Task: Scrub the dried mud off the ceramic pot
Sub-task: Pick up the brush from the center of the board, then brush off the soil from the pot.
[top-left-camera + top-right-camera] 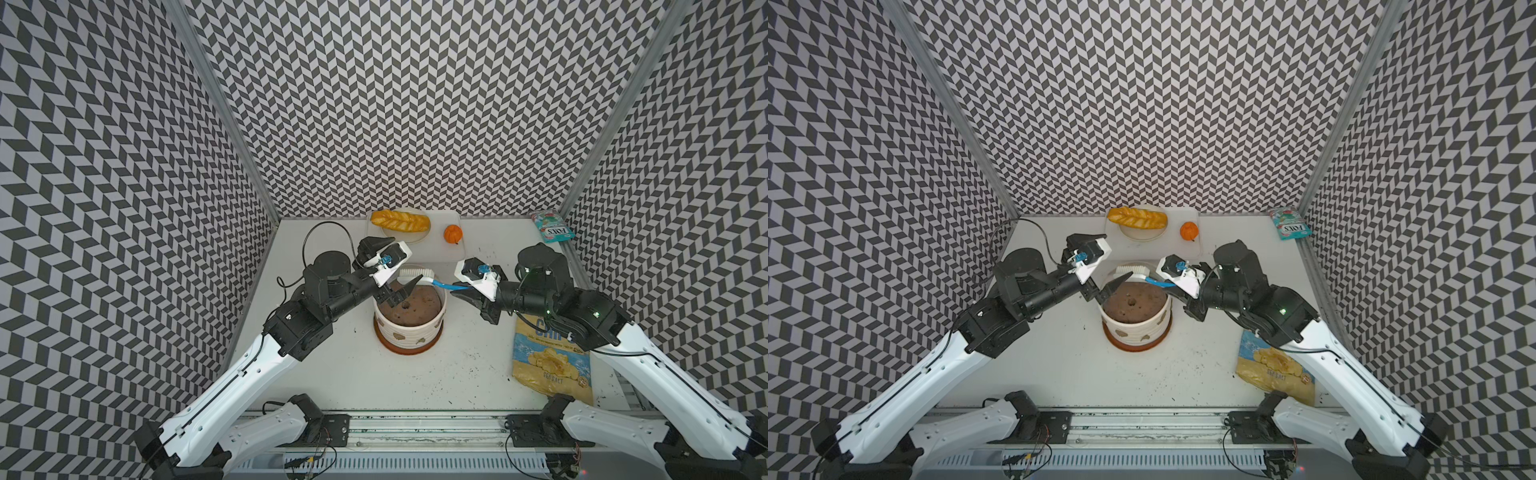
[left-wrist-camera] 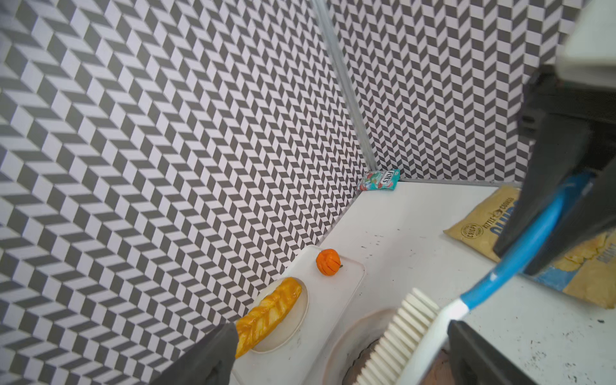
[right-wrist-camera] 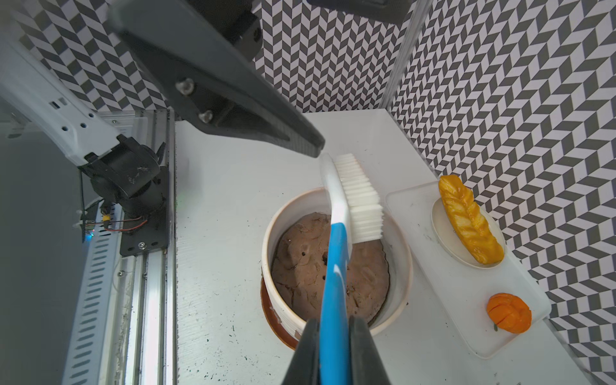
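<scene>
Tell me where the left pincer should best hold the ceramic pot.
Probably the thick rim of the ceramic pot, on its left side, from above: one finger inside, one outside. The body looks too wide to span; the rim rises above the soil.

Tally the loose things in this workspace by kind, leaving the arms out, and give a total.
Pots: 1, the ceramic pot on its saucer
Brushes: 1, the brush
Snack packets: 2, the chips bag and the candy packet
Food pieces: 2, the bread and the orange pumpkin
Dishes: 2, the plate and the tray
Total: 8
</scene>
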Robot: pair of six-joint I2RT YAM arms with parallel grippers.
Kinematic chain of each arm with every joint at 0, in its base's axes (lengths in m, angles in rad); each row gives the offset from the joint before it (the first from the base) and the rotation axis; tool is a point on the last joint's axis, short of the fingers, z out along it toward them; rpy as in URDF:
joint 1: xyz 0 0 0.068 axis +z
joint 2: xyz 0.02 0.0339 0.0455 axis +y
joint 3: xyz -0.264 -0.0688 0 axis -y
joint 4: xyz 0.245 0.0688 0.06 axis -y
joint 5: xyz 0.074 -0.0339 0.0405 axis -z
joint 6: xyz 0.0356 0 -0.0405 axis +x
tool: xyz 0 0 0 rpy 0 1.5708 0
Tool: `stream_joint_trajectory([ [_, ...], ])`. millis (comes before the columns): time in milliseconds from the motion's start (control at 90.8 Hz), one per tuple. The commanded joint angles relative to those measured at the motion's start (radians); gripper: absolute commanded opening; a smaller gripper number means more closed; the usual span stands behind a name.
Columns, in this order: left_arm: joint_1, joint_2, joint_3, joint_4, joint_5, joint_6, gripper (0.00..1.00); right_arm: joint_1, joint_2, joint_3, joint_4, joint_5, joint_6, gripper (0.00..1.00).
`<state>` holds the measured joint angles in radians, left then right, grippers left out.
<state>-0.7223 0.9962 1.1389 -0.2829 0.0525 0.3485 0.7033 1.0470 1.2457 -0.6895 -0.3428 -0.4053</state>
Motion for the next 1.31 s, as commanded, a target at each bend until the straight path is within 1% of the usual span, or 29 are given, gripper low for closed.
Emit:
stream_joint_trajectory([
  [0, 0.017, 0.011, 0.001, 0.043, -0.086, -0.304, 0.95, -0.007, -0.036, -0.036, 0.090, -0.028, 0.094, 0.00],
  [99, 0.023, 0.028, 0.021, -0.018, -0.120, -0.445, 0.91, -0.006, -0.038, -0.066, 0.089, -0.040, 0.127, 0.00],
  [187, 0.039, 0.044, 0.030, -0.086, -0.165, -0.537, 0.90, -0.006, -0.060, -0.101, 0.114, -0.027, 0.151, 0.00],
  [253, 0.081, 0.047, 0.016, -0.116, -0.159, -0.604, 0.90, -0.007, -0.083, -0.129, 0.140, -0.033, 0.162, 0.00],
  [319, 0.145, 0.049, -0.008, -0.131, -0.133, -0.664, 0.90, -0.007, -0.101, -0.154, 0.166, -0.050, 0.180, 0.00],
  [386, 0.192, 0.058, -0.023, -0.152, -0.104, -0.705, 0.91, -0.007, -0.117, -0.180, 0.189, -0.083, 0.196, 0.00],
  [441, 0.214, 0.067, -0.024, -0.177, -0.121, -0.737, 0.91, -0.006, -0.132, -0.207, 0.222, -0.108, 0.206, 0.00],
  [529, 0.236, 0.069, -0.048, -0.193, -0.159, -0.754, 0.92, -0.007, -0.165, -0.255, 0.272, -0.107, 0.220, 0.00],
  [573, 0.244, 0.069, -0.072, -0.188, -0.161, -0.790, 0.94, -0.007, -0.175, -0.270, 0.288, -0.124, 0.224, 0.00],
  [639, 0.264, 0.081, -0.101, -0.185, -0.155, -0.820, 0.95, -0.007, -0.187, -0.292, 0.322, -0.148, 0.238, 0.00],
  [804, 0.278, 0.114, -0.126, -0.186, -0.111, -0.868, 0.95, -0.014, -0.195, -0.314, 0.352, -0.172, 0.243, 0.00],
  [903, 0.278, 0.133, -0.132, -0.196, -0.098, -0.899, 0.93, -0.021, -0.186, -0.303, 0.310, -0.163, 0.221, 0.00],
  [1069, 0.275, 0.151, -0.150, -0.223, -0.103, -0.978, 0.83, -0.033, -0.174, -0.274, 0.237, -0.140, 0.218, 0.00],
  [1300, 0.253, 0.181, -0.128, -0.333, -0.133, -1.126, 0.76, -0.033, -0.136, -0.237, 0.152, -0.130, 0.217, 0.00],
])
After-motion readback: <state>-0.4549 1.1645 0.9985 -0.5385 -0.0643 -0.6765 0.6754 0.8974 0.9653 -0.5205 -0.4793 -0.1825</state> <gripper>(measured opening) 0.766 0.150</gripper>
